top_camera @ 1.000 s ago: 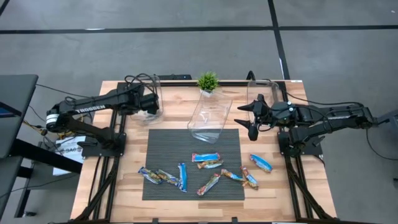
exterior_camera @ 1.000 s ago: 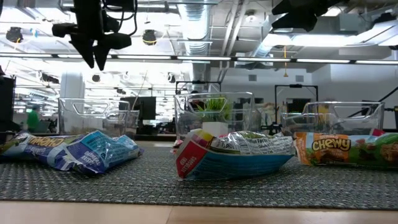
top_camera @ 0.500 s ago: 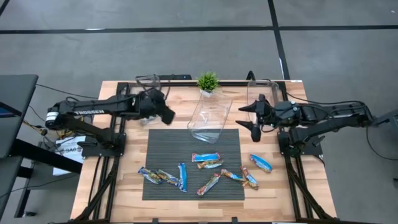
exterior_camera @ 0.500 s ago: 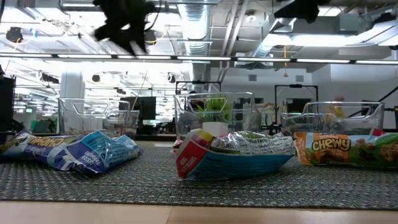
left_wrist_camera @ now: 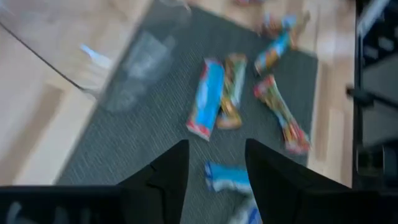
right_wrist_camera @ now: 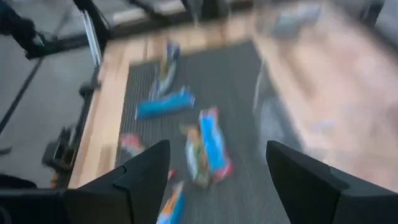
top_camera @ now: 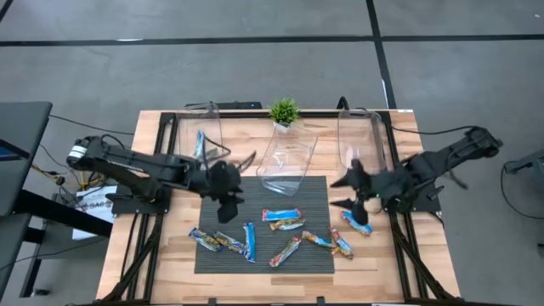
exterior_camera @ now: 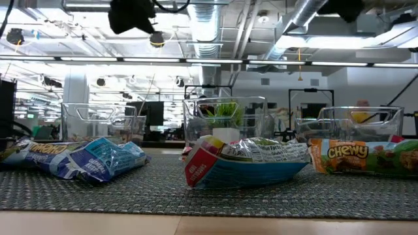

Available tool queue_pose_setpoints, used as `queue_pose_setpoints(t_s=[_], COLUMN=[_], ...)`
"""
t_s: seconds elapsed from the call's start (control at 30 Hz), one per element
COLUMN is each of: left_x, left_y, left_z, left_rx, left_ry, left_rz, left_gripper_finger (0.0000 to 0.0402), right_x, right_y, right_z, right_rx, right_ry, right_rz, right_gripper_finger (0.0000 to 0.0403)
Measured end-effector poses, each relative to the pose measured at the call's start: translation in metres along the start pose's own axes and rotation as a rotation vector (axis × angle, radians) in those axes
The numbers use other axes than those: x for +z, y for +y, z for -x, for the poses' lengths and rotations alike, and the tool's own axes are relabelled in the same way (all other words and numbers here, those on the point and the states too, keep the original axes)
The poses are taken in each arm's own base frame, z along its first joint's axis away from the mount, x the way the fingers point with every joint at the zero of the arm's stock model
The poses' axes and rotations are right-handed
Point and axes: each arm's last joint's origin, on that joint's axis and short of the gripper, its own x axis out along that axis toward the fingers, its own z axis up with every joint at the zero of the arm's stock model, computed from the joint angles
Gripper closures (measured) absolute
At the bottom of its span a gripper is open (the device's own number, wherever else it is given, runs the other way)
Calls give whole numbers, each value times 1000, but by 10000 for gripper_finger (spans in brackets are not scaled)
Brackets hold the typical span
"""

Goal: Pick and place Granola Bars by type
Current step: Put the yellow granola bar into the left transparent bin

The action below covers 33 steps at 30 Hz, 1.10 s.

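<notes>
Several granola bars lie on the dark ribbed mat (top_camera: pixel 212 208): a blue one (top_camera: pixel 283 214) beside an orange one (top_camera: pixel 287 225), a blue one (top_camera: pixel 249 240), and multicoloured ones (top_camera: pixel 286 251) near the mat's near edge. Another blue bar (top_camera: pixel 357 223) lies on the wood just right of the mat. One blue bar (top_camera: pixel 200 143) sits in the left clear tub (top_camera: pixel 206 110). My left gripper (top_camera: pixel 226 211) hangs open and empty over the mat's left part, above the bars (left_wrist_camera: pixel 205 99). My right gripper (top_camera: pixel 344 194) hangs open and empty over the mat's right edge, above the bars (right_wrist_camera: pixel 211 146).
A middle clear tub (top_camera: pixel 287 160) stands askew at the mat's far edge, and a right clear tub (top_camera: pixel 361 136) stands behind my right gripper. A small green plant (top_camera: pixel 284 110) is at the far edge. The low view shows bars (exterior_camera: pixel 248 163) on the mat with the tubs (exterior_camera: pixel 225 121) behind.
My left gripper has swung from over the left tub toward the near edge and right, out over the mat; a blue bar now shows in that tub. My right gripper has moved from beside the right tub toward the near edge, to the mat's right edge.
</notes>
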Motion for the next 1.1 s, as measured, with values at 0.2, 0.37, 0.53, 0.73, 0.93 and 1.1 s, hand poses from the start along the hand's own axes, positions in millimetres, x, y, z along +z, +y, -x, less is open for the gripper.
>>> queue_pose_setpoints(t_s=[0.2, 0.37, 0.53, 0.73, 0.93, 1.1], left_x=[-12, -24, -39, -46, -45, -45], left_y=[-30, -49, -59, -63, -64, -64], left_z=[3, 16, 16, 15, 16, 16], left_rx=[-58, -85, -91, -87, -77, -77], left_ry=[-39, -97, -95, -95, -122, -128], left_rz=[-70, -133, -173, -174, -170, -167], left_gripper_finger=[256, 256, 256, 256, 256, 256], right_x=[-21, -41, -60, -84, -94, -90], right_y=[29, 46, 57, 62, 58, 50], right_z=[-49, -82, -112, -143, -163, -169], right_rx=[-15, -108, -166, -189, -194, -194], right_ry=[261, 466, 580, 719, 769, 763], right_rz=[-213, -259, -311, -317, -321, -317], right_gripper_finger=[143, 143, 143, 143, 143, 148])
